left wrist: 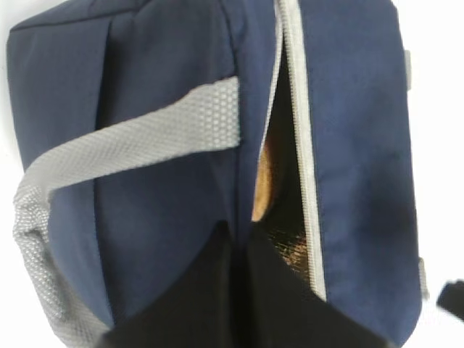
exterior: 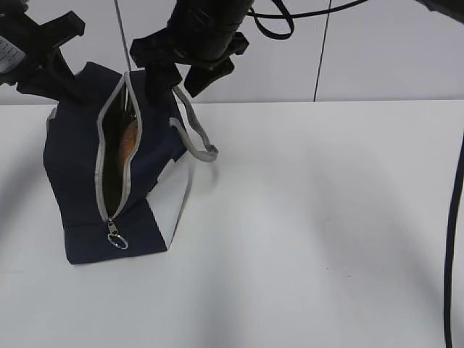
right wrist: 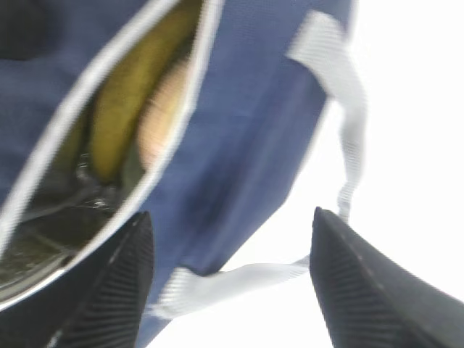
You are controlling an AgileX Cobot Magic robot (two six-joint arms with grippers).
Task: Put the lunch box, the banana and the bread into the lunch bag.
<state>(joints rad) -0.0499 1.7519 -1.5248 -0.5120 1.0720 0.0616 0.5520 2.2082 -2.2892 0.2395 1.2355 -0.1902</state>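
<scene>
- The lunch bag, navy fabric with a white side panel, stands at the left of the exterior view on the white table.
- Its grey zipper is open along the top; the metal ring pull hangs at the zipper's lower end, toward the lower left of the frame.
- One grey strap handle loops out to the right of the bag, its end hanging well above the table.
- Through the opening in the exterior view, an orange-brown surface shows: the bread inside the bag.
- In the right wrist view the banana lies inside the opening at the upper left, with the bread just right of it, and something clear and shiny below them, too blurred to name.
- The left gripper sits at the bottom centre of the left wrist view, its dark fingers pressed together on the bag's edge beside the zipper opening, pinching the fabric.
- The right gripper hangs over the bag's side with fingers wide apart, nothing between them; bag fabric and the strap lie below.
</scene>
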